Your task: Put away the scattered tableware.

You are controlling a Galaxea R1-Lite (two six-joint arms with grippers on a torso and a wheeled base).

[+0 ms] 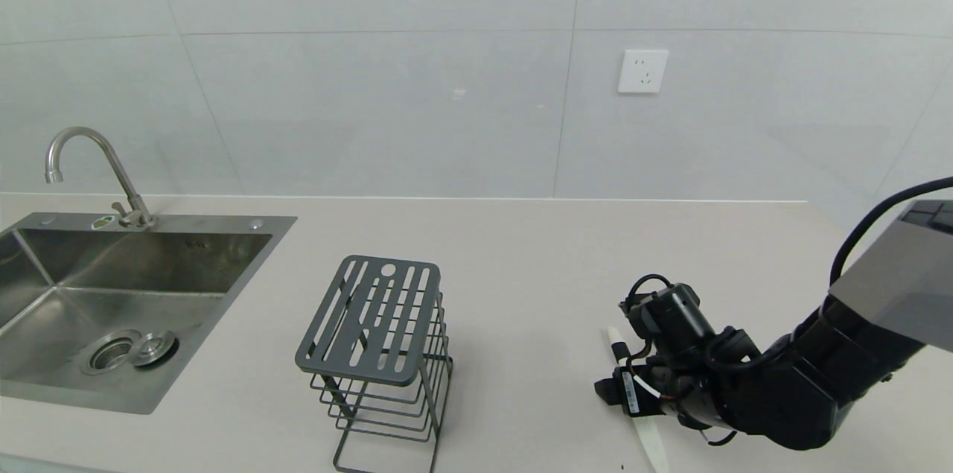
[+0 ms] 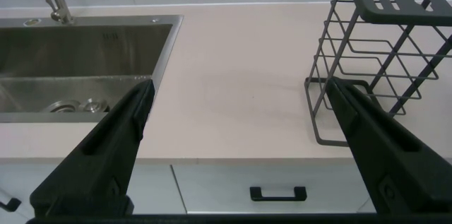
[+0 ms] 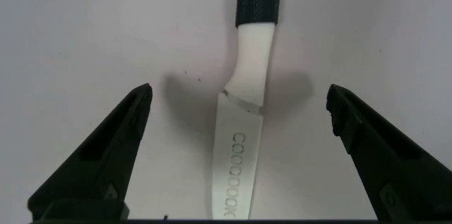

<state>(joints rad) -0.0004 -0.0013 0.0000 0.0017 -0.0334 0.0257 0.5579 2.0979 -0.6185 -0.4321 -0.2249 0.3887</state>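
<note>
- The knife [image 3: 244, 146] at the centre of my right wrist view is white in blade and handle, with a black dotted band round the handle at the upper edge and a row of small grey rings along the blade.
- My right gripper [image 3: 239, 104] is matt black, and so is my left gripper [image 2: 236, 93].
- The rack [image 1: 372, 316], lower centre of the head view, is dark grey, with a slotted top and a wire grid below.
- The sink [image 1: 223, 221] and faucet [image 1: 121, 179] at the left are brushed silver steel.
- The countertop [image 1: 558, 272] is a plain pale beige.
- The wall [image 1: 372, 100] is light grey tile with thin seams, and the socket [image 1: 642, 71] at the upper right is white.
- The drawer handle [image 2: 278, 194] is black on a whitish front.
</note>
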